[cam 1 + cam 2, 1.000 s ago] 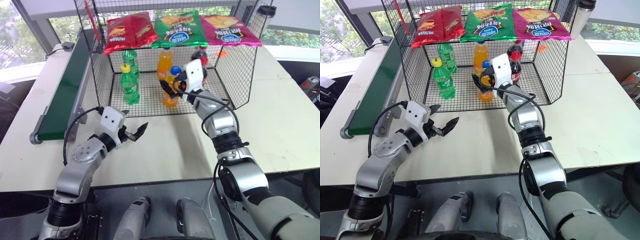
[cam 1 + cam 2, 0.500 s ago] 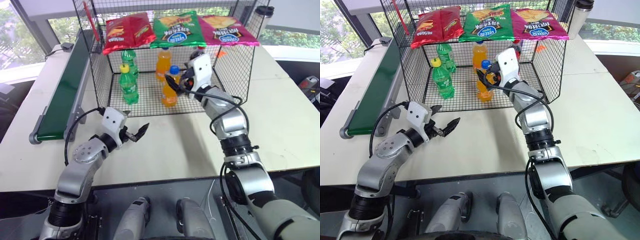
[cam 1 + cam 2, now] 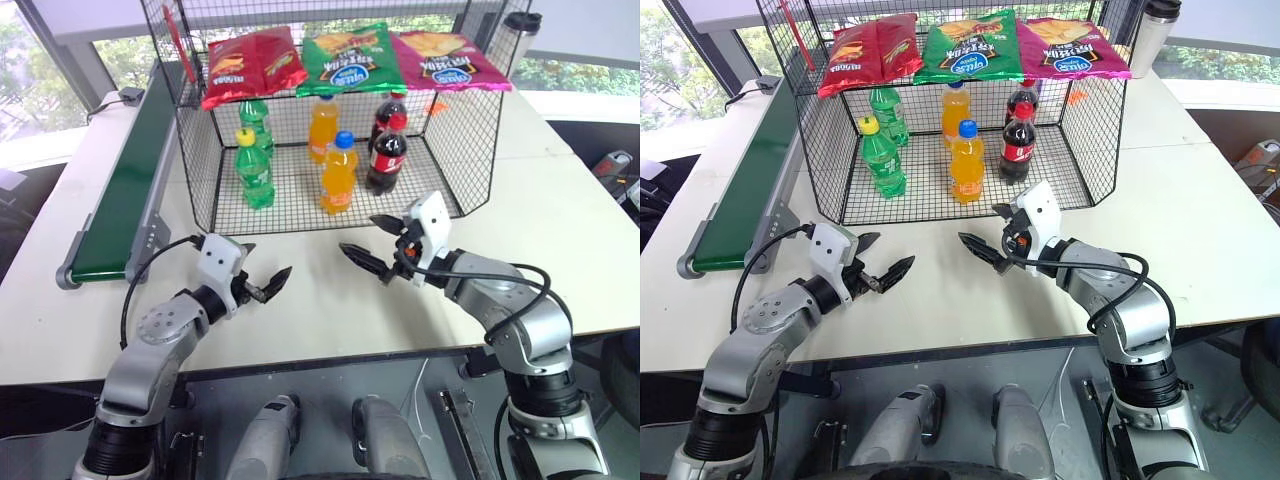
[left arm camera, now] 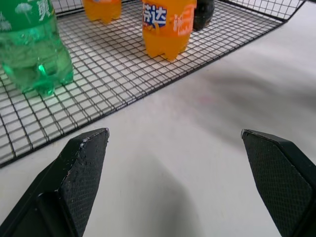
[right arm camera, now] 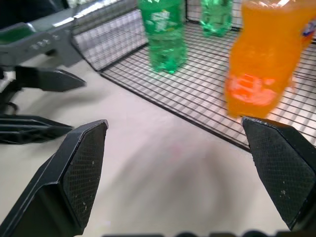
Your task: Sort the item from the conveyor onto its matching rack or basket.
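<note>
The item, an orange soda bottle with a blue cap (image 3: 339,175), stands upright on the grid floor of the black wire cage (image 3: 200,170), near its open front. Nothing holds it. My right gripper (image 3: 358,233) hovers open and empty over the white table just in front of the cage; its wrist view looks at the bottle (image 5: 261,64) ahead. My left gripper (image 3: 268,262) is also open and empty, low over the table to the left, facing the cage floor (image 4: 98,74). The green conveyor (image 3: 125,190) runs along the table's left side with nothing on it.
Inside the cage stand two green bottles (image 3: 254,170), another orange bottle (image 3: 322,125) and two cola bottles (image 3: 387,155). Three chip bags (image 3: 350,60) lie on the cage's top. A tumbler (image 3: 520,35) stands at the back right. Bare table (image 3: 560,230) lies to the right.
My right gripper has drawn back out of the cage, leaving the blue-capped bottle standing there, and now hangs lower over the table. My left gripper has sunk slightly.
</note>
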You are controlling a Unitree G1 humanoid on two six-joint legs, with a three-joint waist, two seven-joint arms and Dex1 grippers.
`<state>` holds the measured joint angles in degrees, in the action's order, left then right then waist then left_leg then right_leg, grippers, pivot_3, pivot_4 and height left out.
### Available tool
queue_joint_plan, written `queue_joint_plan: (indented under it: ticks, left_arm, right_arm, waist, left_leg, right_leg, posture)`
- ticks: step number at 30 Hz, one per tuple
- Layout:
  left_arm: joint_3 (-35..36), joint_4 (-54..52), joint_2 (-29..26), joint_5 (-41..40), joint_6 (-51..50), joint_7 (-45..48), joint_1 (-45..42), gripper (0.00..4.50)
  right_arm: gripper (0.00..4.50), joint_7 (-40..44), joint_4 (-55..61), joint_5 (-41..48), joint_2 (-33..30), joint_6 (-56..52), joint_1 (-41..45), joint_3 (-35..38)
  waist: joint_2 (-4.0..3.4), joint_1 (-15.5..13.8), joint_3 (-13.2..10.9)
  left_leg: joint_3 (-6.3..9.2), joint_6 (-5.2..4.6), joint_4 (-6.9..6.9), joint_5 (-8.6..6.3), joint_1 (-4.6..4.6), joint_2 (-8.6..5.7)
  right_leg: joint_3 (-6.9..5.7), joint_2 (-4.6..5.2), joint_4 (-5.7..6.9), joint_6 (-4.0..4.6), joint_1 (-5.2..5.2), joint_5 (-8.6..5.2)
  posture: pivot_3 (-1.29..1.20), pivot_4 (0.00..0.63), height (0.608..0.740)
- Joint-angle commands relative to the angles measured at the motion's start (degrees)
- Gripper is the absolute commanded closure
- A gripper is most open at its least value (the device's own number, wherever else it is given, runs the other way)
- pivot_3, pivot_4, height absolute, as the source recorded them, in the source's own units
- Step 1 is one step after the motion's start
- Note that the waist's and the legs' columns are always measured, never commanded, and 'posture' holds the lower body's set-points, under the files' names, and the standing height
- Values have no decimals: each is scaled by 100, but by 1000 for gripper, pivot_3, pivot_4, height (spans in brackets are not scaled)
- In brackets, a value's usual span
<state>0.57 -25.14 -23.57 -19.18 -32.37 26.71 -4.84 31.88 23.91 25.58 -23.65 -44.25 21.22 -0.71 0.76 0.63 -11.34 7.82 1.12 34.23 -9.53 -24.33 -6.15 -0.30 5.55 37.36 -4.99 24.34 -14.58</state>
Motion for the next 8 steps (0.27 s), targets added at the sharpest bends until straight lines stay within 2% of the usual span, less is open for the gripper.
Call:
queue_joint_plan:
  ticks: [1, 8]
  left_arm:
    - [142, -264, -105, -139, -30, 101, 112, 0]
    - [160, -222, -126, -197, 93, 131, 151, 0]
  right_arm:
    - [16, -148, 244, 34, -32, -11, -123, 114]
    - [16, -312, 67, -167, -85, 150, -418, 90]
  waist:
    - [2, -3, 2]
    - [3, -14, 3]
  left_leg:
    - [-1, 0, 0, 0, 0, 0]
    - [-5, 0, -1, 0, -7, -1]
  right_leg:
    - [0, 0, -4, 1, -1, 1]
    - [0, 1, -23, -16, -1, 10]
  posture:
    - [0, 150, 739]
    - [0, 150, 739]
